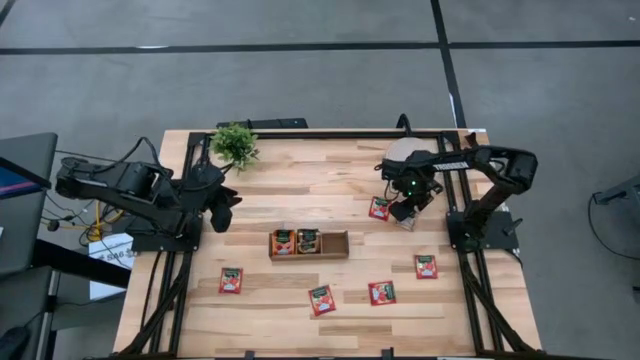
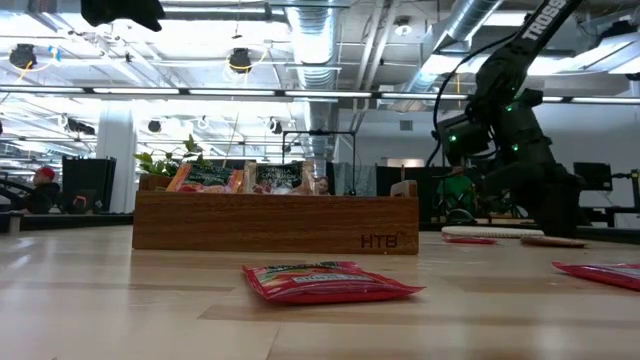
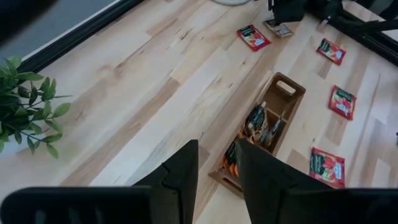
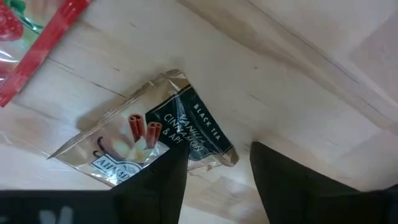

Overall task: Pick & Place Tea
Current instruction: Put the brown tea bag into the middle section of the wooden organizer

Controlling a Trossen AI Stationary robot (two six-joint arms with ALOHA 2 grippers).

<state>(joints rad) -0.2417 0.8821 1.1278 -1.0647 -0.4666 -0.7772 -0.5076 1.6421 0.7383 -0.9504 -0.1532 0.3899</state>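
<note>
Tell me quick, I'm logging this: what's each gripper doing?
Left gripper: part open, empty, waiting at the table's left.
Right gripper: open over a beige tea sachet.

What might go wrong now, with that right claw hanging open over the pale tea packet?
The right claw hovers open over the beige vanilla sachet. It lies flat on the table, so the fingers might slide over it or only pinch a corner. A red sachet lies just beside it and could get nudged or caught too. The wooden tray has narrow compartments, so a tilted packet may snag on the rim.

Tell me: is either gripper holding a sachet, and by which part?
No. The right gripper is open just above the beige tea sachet on the table; the left gripper holds nothing.
</note>
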